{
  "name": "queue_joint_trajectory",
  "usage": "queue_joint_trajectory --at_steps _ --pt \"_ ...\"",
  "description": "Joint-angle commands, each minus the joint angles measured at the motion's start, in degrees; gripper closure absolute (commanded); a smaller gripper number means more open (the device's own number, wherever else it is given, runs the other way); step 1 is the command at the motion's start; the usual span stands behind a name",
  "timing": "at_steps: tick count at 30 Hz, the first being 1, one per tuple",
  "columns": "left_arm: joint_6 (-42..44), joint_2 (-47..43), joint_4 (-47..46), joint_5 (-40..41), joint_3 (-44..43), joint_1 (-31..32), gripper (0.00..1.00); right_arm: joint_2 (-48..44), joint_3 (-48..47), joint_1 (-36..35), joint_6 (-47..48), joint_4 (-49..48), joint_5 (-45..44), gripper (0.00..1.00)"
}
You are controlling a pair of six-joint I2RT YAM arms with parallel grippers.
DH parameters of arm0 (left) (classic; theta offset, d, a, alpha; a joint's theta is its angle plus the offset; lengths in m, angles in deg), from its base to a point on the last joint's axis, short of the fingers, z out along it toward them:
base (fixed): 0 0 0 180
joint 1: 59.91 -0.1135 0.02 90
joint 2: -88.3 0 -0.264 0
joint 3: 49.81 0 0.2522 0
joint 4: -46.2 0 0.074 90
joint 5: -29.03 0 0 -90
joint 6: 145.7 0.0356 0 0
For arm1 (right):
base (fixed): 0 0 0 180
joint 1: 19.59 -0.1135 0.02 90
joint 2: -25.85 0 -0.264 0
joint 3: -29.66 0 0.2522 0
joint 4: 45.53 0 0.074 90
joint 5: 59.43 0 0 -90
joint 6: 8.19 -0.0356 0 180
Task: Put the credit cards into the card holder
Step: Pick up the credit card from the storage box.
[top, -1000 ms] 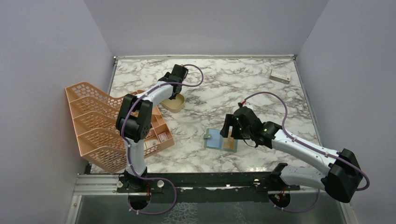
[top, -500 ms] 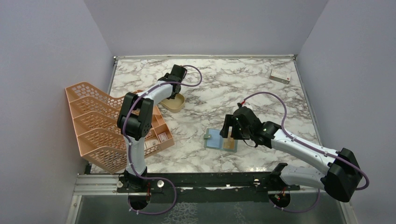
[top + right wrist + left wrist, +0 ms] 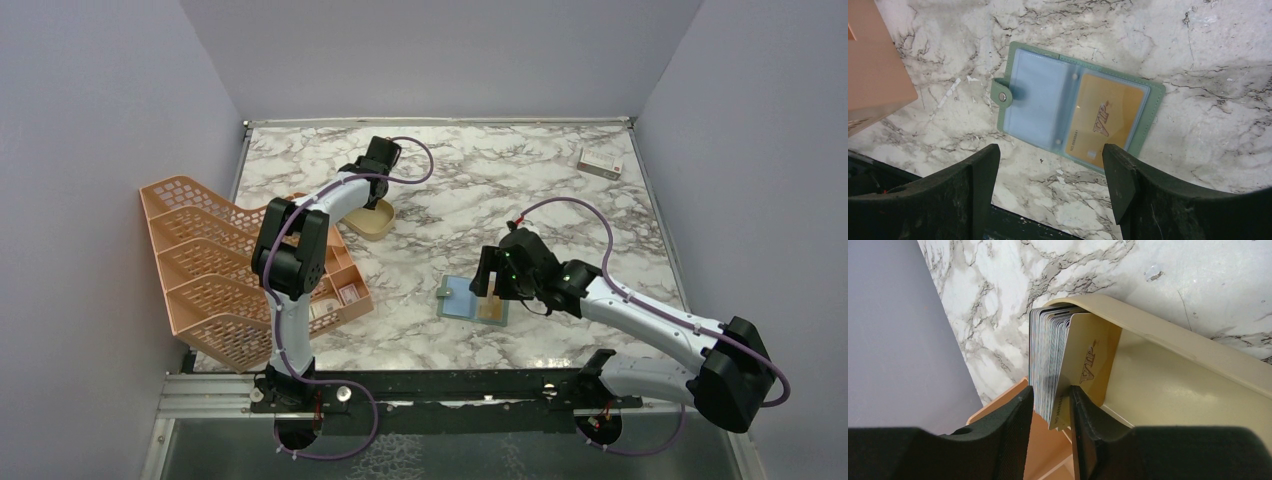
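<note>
Top external view: the marble worktop (image 3: 450,170) and the orange rack (image 3: 200,270) are seen just as they were a second ago. Only a small change is seen in the left arm. Its elbow has been swung a little to the right, while its wrist has been kept over the gold tin (image 3: 372,222).

Nothing has been moved on the right side. The card holder (image 3: 1038,107) is laid open and flat on the worktop, near the front edge, and the right gripper (image 3: 1050,155) is held wide open above it with nothing in it. One card (image 3: 1103,120) is already tucked into the right-hand pocket. The pale blue left-hand pocket looks empty.

Inside the tin (image 3: 1173,370), the credit cards (image 3: 1045,355) are stood on edge in a tight stack at one end. The left gripper (image 3: 1052,392) is closed to a narrow gap around the near edge of that stack, with all the cards between its fingers.

So the next pick is probably being made, and more than one card may be lifted at once.
</note>
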Motion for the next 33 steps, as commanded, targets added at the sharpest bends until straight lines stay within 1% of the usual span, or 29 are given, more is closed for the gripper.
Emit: queue_joint_trajectory --at_steps 1,5,8,14,19,23,27,33 --pt "0.5 0.3 -0.5 1.7 -1.7 -0.5 0.69 0.6 -0.7 -0.3 0.8 -1.7 1.2 0.24" --pt "0.4 -0.2 -0.4 1.7 -1.7 -0.5 0.71 1.1 -0.8 -0.3 0.8 -1.9 1.5 0.24" --pt "0.5 -0.5 -0.3 1.7 -1.8 -0.5 0.75 1.1 -0.8 -0.3 0.8 -1.8 1.6 0.24" --pt "0.1 -0.5 0.0 1.2 -2.1 -0.5 0.88 0.9 -0.6 -0.3 0.7 -2.0 1.8 0.25" --pt "-1.6 -0.7 2.3 -0.1 -3.4 -0.5 1.0 1.0 -0.6 -0.3 0.6 -2.3 2.3 0.25" --pt "-3.5 -2.0 4.4 -2.7 -4.2 -0.5 1.0 1.1 -1.0 -0.3 0.8 -2.3 3.3 0.25" --pt "-6.8 -3.9 7.3 -7.4 -5.2 -0.5 1.0 0.6 -1.5 -0.3 0.9 -2.0 3.3 0.25" --pt "-13.3 -8.9 10.0 -19.5 -5.0 -0.5 1.0 -0.1 -1.0 -0.3 0.5 -3.2 3.5 0.25"
